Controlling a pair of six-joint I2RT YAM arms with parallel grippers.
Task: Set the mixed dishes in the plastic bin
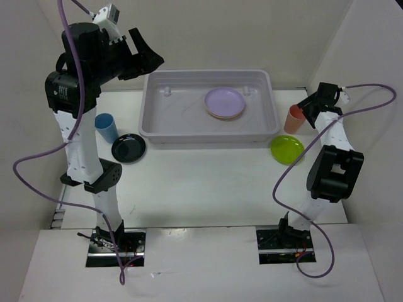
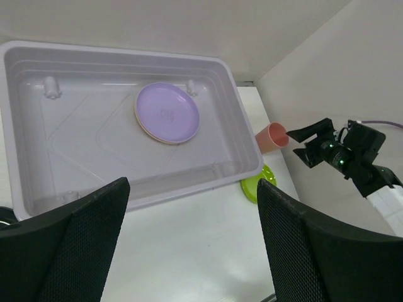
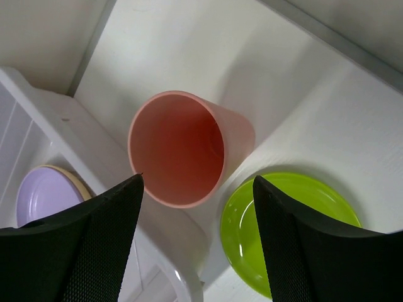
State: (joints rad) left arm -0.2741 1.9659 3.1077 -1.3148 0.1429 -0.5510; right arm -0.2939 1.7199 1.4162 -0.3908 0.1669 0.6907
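Note:
The pale grey-lavender bin [image 1: 151,119] stands at the table's back middle. In it a lilac plate [image 1: 225,101] lies on a yellow-orange plate whose rim [image 2: 141,123] just shows. A blue cup [image 1: 106,128] and a black plate [image 1: 128,148] sit left of the bin. A salmon-pink cup [image 1: 293,119] stands upright right of the bin, a lime green plate [image 1: 287,149] in front of it. My left gripper [image 1: 146,60] is open and empty, high above the bin's left end. My right gripper [image 3: 196,242] is open and empty just above the pink cup [image 3: 182,148].
White walls close in the table at the back and on both sides. The right wall runs close behind the pink cup. Purple cables loop from both arms. The bin's rounded corner [image 3: 182,277] lies just left of my right gripper.

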